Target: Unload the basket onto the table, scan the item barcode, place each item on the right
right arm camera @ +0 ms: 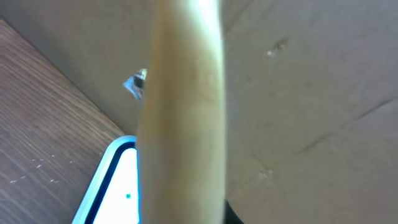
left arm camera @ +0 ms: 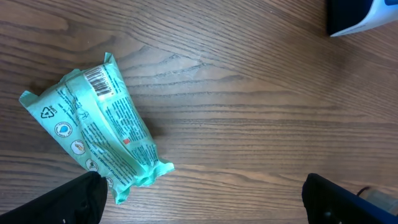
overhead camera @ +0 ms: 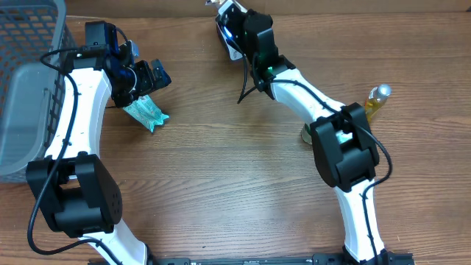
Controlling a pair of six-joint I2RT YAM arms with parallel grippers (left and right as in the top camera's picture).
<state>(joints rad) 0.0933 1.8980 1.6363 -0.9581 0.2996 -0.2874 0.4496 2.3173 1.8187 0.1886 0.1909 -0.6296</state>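
Note:
A teal plastic packet (overhead camera: 147, 112) lies flat on the wooden table, its barcode (left arm camera: 99, 81) facing up at the far end. My left gripper (overhead camera: 143, 81) hovers just above it, open wide. In the left wrist view the packet (left arm camera: 99, 130) sits by the left fingertip (left arm camera: 62, 202), with bare wood between the jaws (left arm camera: 202, 208). My right gripper (overhead camera: 232, 29) is at the table's far edge, almost shut near a white, blue-edged scanner (right arm camera: 115, 186). A blurred beige bar (right arm camera: 183, 112) fills the middle of the right wrist view and hides the fingers.
A grey mesh basket (overhead camera: 29, 88) stands at the left edge. A yellow bottle (overhead camera: 377, 101) is at the right, beside a small round object (overhead camera: 307, 134) half hidden by the right arm. A black cable (overhead camera: 246, 81) hangs from that arm.

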